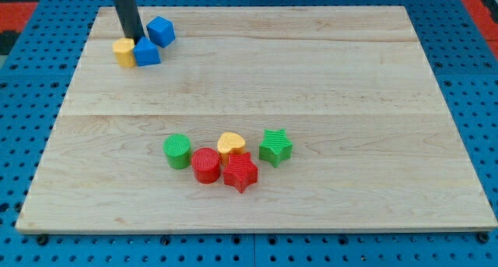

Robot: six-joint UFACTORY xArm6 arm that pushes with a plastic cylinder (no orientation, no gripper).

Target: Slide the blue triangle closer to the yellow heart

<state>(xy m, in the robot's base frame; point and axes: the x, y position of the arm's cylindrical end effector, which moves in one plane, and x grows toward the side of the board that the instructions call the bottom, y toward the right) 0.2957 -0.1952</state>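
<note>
The blue triangle (pixel 146 53) lies near the board's top left corner. The yellow heart (pixel 230 144) lies low in the middle of the board, far from it. My tip (pixel 131 38) stands at the top left, just above the blue triangle and touching or nearly touching it, with a yellow block (pixel 124 52) right beside it on the left. A blue cube (pixel 161 30) lies just to the right of my tip.
Around the yellow heart lie a green cylinder (pixel 177 151), a red cylinder (pixel 206 165), a red star (pixel 240 172) and a green star (pixel 275 147). The wooden board (pixel 350 80) rests on a blue pegboard.
</note>
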